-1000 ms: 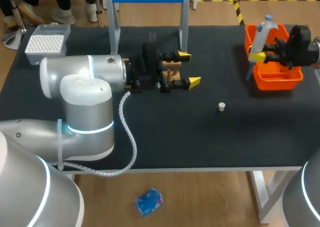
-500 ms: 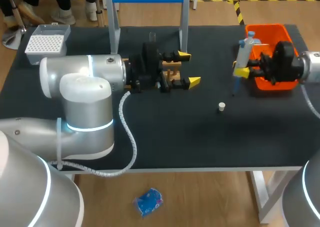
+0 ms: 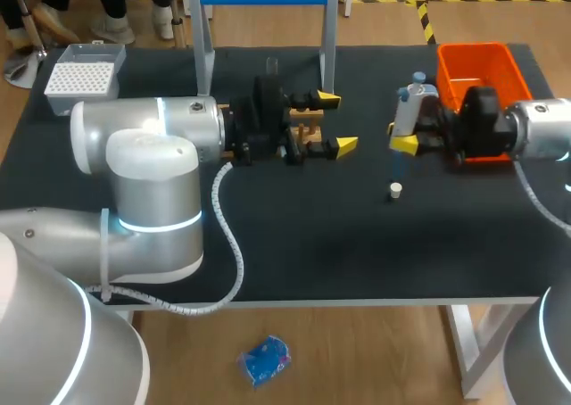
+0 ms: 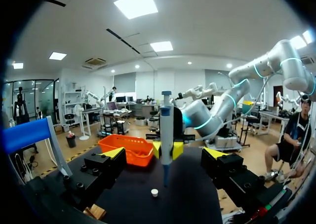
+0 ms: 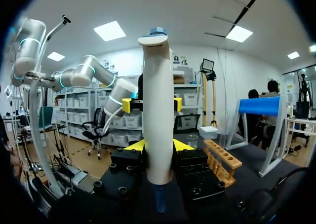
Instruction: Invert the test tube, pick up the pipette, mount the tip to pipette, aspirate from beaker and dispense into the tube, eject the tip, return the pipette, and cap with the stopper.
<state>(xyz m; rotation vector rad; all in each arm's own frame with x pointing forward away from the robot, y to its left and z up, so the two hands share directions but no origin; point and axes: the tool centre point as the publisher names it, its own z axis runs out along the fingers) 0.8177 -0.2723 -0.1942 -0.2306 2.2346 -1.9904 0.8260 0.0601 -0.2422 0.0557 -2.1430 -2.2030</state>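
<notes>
Over the right of the table (image 3: 294, 244), our right gripper (image 3: 401, 137) pinches the pipette (image 3: 407, 109) upright; our left gripper (image 3: 336, 119) is spread, empty. Pickup done, we judge. Tip mounting onward remains.

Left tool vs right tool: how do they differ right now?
Grip: the left tool is open with nothing between its fingers, while the right tool is shut on the pipette, held upright.
Place: the left tool sits by the wooden rack, and the right tool is beside the orange bin, toward mid-table.
Shared: both have yellow tips and point inward, toward each other.
</notes>
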